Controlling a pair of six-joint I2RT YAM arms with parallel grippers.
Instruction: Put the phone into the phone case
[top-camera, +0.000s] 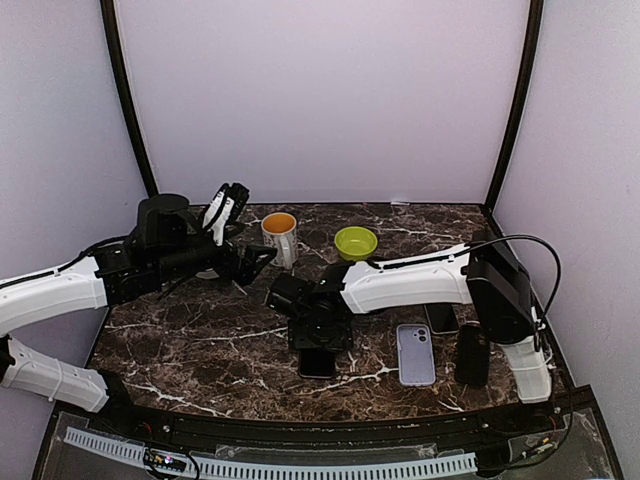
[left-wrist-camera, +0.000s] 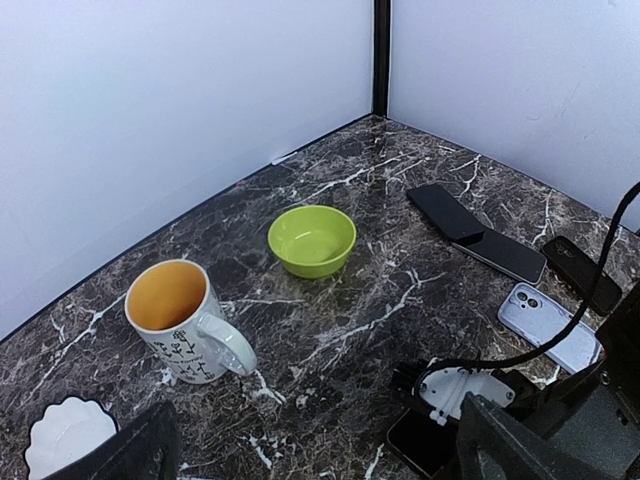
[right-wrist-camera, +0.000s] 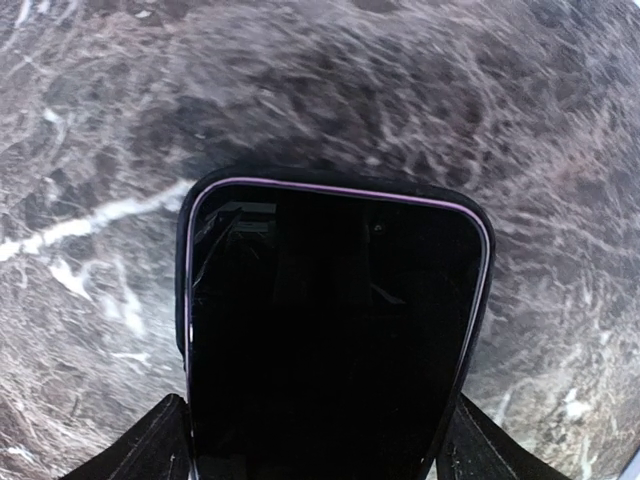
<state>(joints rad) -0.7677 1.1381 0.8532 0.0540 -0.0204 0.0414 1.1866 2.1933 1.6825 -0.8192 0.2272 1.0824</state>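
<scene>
Left arm: raised above the counter's left rear, forearm angled up, left gripper pointing towards the right rear corner.
Left jaws: spread wide, holding nothing.
Right arm: reached across to the counter's centre, right gripper lowered directly over the phone.
Right jaws: astride the phone, one finger at each long edge; whether they pinched it could not be told.
Phone: flat on the counter, screen up, lilac edge inside a dark rim; whether that rim was the case could not be told.
Lilac handset or case: back up, right of the phone.
Others: mug, green bowl, both at the rear.
</scene>
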